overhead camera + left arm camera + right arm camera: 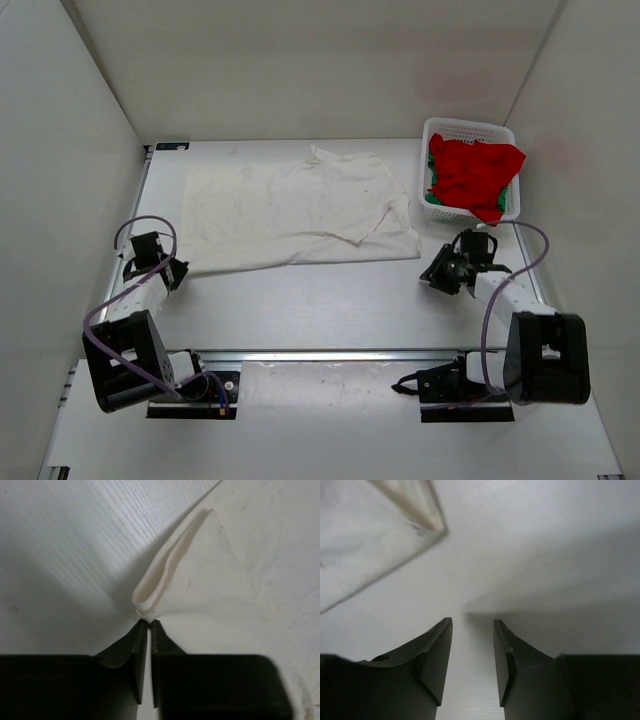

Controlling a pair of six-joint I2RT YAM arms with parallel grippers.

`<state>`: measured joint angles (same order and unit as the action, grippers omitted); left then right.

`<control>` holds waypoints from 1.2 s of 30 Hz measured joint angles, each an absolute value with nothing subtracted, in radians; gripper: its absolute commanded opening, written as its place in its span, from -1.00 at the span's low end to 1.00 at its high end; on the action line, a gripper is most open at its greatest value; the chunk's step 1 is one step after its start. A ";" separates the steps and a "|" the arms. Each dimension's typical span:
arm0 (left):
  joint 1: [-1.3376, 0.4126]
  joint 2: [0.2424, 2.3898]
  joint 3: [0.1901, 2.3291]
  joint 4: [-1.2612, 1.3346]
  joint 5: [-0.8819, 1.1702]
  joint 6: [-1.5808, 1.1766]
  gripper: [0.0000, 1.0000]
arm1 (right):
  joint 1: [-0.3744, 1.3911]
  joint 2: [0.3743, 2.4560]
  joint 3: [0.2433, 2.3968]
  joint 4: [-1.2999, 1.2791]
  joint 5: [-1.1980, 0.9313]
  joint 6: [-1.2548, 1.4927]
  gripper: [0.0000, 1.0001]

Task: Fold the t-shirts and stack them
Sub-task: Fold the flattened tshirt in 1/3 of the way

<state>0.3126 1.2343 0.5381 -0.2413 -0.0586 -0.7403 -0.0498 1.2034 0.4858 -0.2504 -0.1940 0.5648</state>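
The off-white t-shirt [300, 210] lies spread flat across the back of the table. My left gripper [178, 272] sits at its near left corner. In the left wrist view the jaws [149, 622] stand almost together, pinching the bunched hem of that shirt [200, 590] at their very tips. My right gripper [435, 275] is just off the shirt's near right corner, open over bare table. In the right wrist view nothing lies between its fingers [472, 622], and the shirt's corner [370, 540] shows at the upper left. The red t-shirt [475, 175] is heaped on the green one [435, 190].
A white perforated basket [470, 125] at the back right holds the red and green shirts. White walls close in the table on the left, back and right. The arm bases and cables sit along the near edge.
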 measured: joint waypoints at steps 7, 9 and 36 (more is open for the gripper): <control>0.305 1.221 0.538 -0.271 -0.067 -0.758 0.77 | -0.020 1.470 0.655 -0.093 -0.215 0.557 -0.18; 0.288 1.192 0.540 -0.293 -0.096 -0.756 0.47 | -0.020 1.519 0.692 -0.062 -0.215 0.558 -0.18; 0.152 1.342 0.495 -0.034 0.065 -0.841 0.06 | -0.109 1.386 0.601 -0.202 -0.175 0.547 -1.00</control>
